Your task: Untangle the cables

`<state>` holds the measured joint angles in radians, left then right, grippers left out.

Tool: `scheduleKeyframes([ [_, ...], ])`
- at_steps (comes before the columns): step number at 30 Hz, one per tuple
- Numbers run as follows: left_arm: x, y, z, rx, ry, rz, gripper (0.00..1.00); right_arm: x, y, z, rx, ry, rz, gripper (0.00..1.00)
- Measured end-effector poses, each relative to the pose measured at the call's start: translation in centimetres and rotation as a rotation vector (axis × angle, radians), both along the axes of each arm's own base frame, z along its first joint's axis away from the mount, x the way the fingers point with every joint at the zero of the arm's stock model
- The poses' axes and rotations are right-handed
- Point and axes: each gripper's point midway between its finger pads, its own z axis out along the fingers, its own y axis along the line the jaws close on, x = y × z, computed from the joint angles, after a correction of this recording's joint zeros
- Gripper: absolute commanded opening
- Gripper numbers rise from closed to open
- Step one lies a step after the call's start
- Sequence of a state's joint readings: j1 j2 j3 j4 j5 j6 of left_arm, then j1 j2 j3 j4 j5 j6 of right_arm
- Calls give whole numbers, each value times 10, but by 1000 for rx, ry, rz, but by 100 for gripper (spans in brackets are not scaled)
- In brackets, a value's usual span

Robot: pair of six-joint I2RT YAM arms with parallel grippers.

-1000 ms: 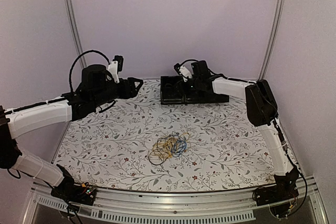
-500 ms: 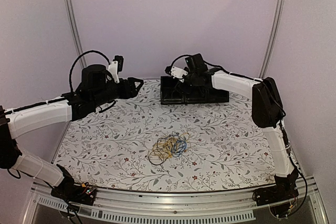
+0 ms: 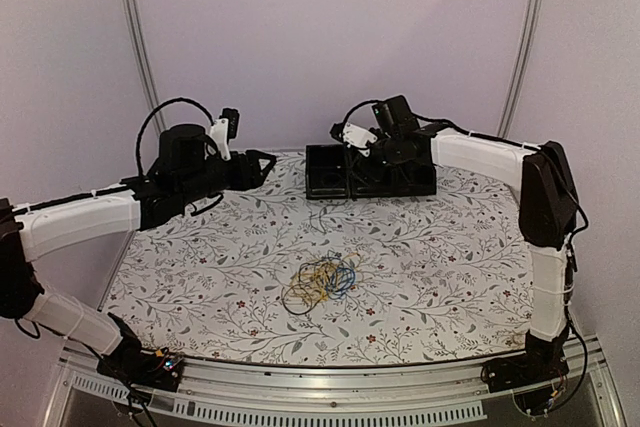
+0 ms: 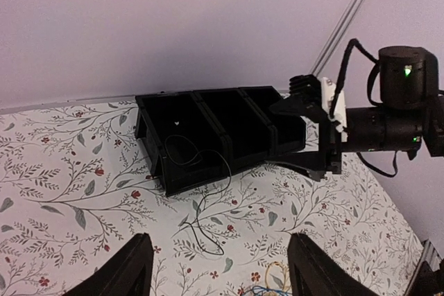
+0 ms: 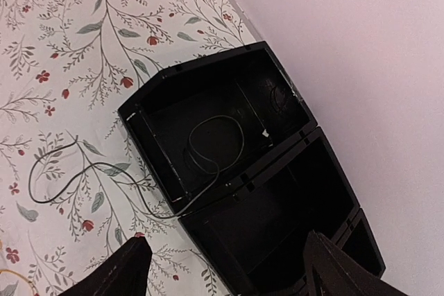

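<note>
- Cables [image 3: 320,285] lie in a loose knot of thin loops, yellow-orange, blue and dark, near the middle of the worktop [image 3: 450,277], somewhat toward its near edge.
- One more dark cable [image 5: 208,147] sits well apart from the knot. We see it coiled in the end compartment of a black bin [image 5: 277,199], spilling over the front wall and curling onto the cloth.
- That bin has three compartments and stands at the far edge of the worktop.
- We see the worktop covered in a white cloth printed with grey leafy sprigs and small red flowers.
- The right tool [image 5: 225,272] hangs above the bin, fingers spread wide with nothing between them.
- The left tool [image 4: 218,272] hovers to the left of the bin, likewise spread and empty.
- Pale lilac walls [image 3: 330,37] and aluminium posts [image 3: 135,47] close the space.
</note>
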<state>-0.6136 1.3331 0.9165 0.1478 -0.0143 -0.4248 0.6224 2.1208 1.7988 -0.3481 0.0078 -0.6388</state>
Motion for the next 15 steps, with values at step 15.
scheduleKeyframes([
  [15, 29, -59, -142, 135, 407, -147, 56, -121, -91, 25, 305, 196, 10, 64],
])
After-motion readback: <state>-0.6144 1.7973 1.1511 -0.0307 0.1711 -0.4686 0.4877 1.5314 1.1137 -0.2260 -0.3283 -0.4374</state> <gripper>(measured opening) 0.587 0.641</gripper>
